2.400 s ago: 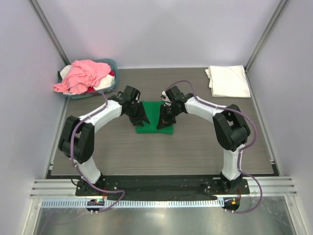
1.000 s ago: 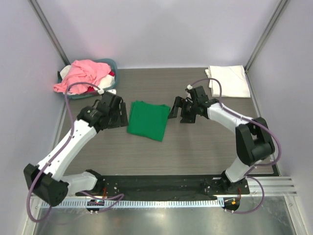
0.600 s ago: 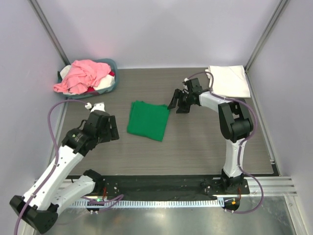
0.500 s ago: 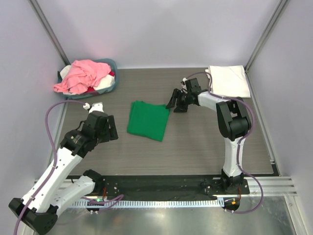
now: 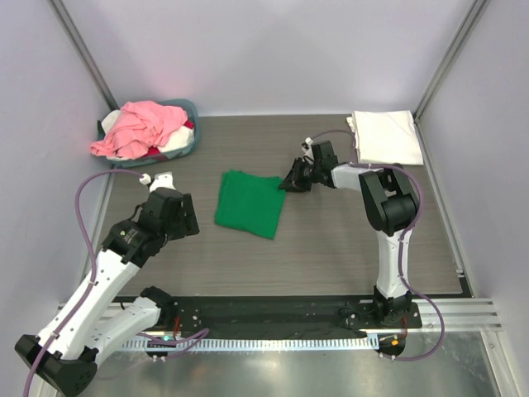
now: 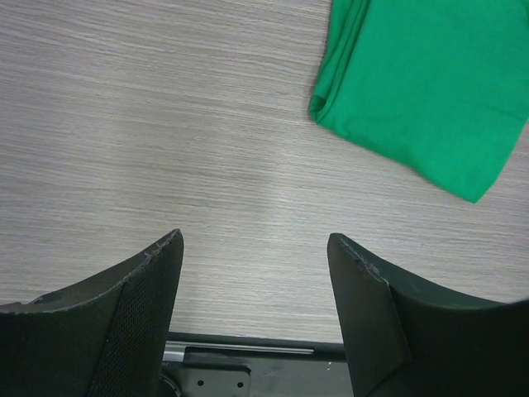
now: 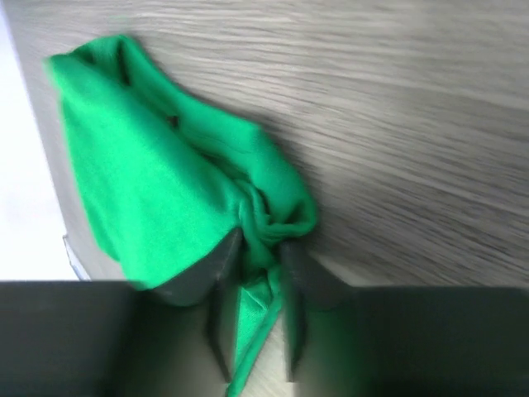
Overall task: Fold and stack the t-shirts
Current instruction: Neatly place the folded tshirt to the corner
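A folded bright green t-shirt lies flat mid-table. My right gripper is low at its far right corner, and in the right wrist view its jaws are shut on a bunched fold of the green cloth. My left gripper hovers open over bare table to the shirt's left, holding nothing; the left wrist view has the green t-shirt at upper right. A folded white t-shirt lies at the back right. A crumpled pink t-shirt fills the basket.
The round blue-grey basket sits at the back left corner by the wall. Metal frame posts stand at both back corners. The arms' base rail runs along the near edge.
My right gripper moved to the green t-shirt's far right corner and closed on it. My left arm pulled back to the left earlier and has since stayed put, still open.
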Controlling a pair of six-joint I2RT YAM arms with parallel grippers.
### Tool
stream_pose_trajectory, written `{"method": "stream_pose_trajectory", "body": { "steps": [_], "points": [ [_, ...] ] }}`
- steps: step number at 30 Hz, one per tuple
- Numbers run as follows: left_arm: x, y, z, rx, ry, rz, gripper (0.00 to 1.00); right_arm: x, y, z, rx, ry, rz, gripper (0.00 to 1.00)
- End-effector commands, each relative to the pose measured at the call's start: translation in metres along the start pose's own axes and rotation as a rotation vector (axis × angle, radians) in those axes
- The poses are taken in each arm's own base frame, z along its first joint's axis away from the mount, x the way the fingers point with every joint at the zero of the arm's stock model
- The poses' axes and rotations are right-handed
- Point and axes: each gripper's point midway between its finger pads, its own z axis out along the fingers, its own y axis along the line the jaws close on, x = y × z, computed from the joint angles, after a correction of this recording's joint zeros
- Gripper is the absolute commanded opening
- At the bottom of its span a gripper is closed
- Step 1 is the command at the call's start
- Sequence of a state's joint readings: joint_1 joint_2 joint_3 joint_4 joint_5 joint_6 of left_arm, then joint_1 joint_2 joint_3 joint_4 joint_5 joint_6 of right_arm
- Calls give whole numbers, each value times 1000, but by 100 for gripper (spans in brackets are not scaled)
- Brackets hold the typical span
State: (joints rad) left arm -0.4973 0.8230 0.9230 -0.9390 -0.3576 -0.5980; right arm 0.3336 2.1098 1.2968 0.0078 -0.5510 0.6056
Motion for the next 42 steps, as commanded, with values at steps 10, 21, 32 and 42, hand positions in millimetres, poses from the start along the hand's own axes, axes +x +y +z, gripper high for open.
{"method": "stream_pose_trajectory", "body": {
  "steps": [10, 21, 32, 42],
  "points": [
    [-20, 5, -33, -7, -44, -118, 66, -30, -9, -58, 167, 1, -82, 1],
    [-24, 21, -48, 62, -239, -180, 66, -114, -51, -213, 767, -216, -377, 1],
    [-21, 25, -38, -2, -204, -166, 66, -183, -43, -295, 856, -432, -602, 1],
    [-21, 27, -38, -13, -211, -170, 66, -232, -12, -335, 833, -593, -718, 1]
  ]
}}
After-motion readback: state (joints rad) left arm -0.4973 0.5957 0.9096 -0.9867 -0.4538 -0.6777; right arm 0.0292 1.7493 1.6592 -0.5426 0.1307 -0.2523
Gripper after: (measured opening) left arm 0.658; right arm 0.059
